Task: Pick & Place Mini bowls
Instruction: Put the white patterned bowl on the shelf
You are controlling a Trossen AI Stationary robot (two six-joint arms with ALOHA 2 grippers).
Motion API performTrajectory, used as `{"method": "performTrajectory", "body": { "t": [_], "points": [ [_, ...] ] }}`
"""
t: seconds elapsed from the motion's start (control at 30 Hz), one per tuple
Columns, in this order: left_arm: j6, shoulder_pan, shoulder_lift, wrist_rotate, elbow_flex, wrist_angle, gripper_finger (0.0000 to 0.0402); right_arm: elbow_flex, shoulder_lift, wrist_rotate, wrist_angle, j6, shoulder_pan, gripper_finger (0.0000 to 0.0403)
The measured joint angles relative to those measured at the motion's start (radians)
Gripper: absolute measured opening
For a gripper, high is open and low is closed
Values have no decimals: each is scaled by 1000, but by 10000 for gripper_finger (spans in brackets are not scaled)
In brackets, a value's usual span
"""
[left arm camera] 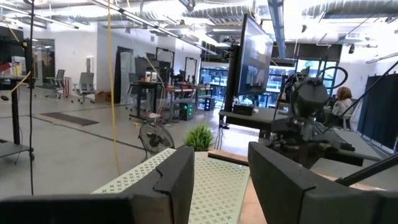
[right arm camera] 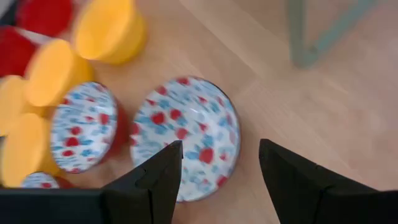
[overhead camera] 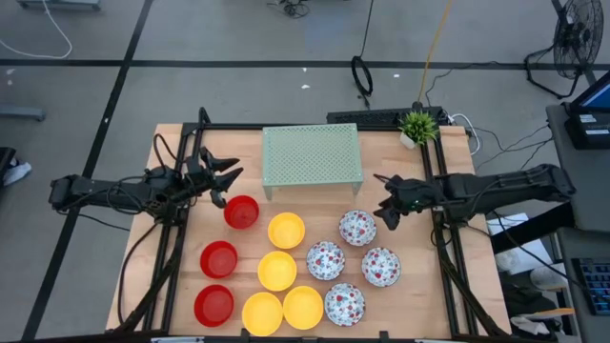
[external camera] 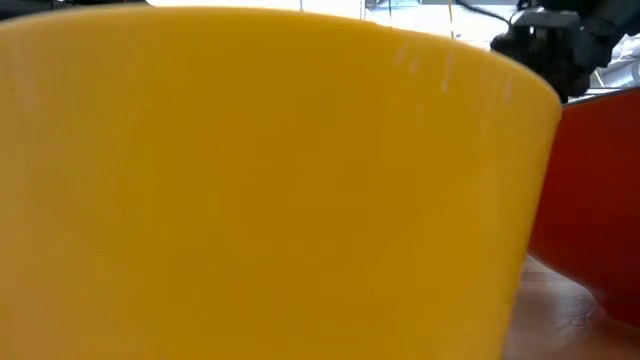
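Three red bowls (overhead camera: 241, 211), several yellow ones (overhead camera: 286, 230) and several white red-speckled ones (overhead camera: 357, 227) stand on their bases in a cluster on the near half of the wooden table. My left gripper (overhead camera: 224, 181) is open and hovers left of the pale green mesh rack, just beyond the farthest red bowl; in its wrist view its fingers (left arm camera: 221, 180) point level across the table. My right gripper (overhead camera: 386, 205) is open and tilted down beside the farthest speckled bowl (right arm camera: 186, 134), its fingers (right arm camera: 221, 168) apart over that bowl's rim. In the low view a yellow bowl (external camera: 260, 190) fills the picture.
The pale green mesh rack (overhead camera: 313, 157) stands at the far middle of the table, and a small potted plant (overhead camera: 417, 126) sits at the far right corner. Bare wood lies between the rack and the bowls. A dark arm part (external camera: 550, 40) shows behind a red bowl (external camera: 590, 200).
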Motion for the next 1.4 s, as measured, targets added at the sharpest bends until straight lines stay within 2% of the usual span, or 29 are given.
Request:
{"method": "performTrajectory", "body": {
  "t": [0.17, 0.3, 0.47, 0.63, 0.97, 1.23, 1.3, 1.4],
  "points": [
    [0, 0, 0, 8, 0, 0, 157, 0, 70, -1, -27, 56, 0, 205],
    [0, 0, 0, 8, 0, 0, 157, 0, 123, -4, -26, 95, 0, 225],
    [-5, 0, 0, 9, 0, -1, 157, 0, 186, -75, 26, 112, 0, 243],
    [-24, 0, 0, 10, 0, -2, 157, 0, 252, -77, 98, 81, 0, 242],
    [-26, -2, 0, 13, 0, -2, 157, 0, 356, -74, 103, 50, 0, 235],
    [-26, -2, 0, 18, 0, -2, 157, 0, 442, -76, 175, 4, 0, 205],
    [-26, -2, 0, 28, 0, -1, 157, 0, 451, -76, 176, 4, 0, 183],
    [-26, -2, 0, 37, 0, -1, 157, 0, 453, -75, 177, 4, 0, 128]
  ]
}}
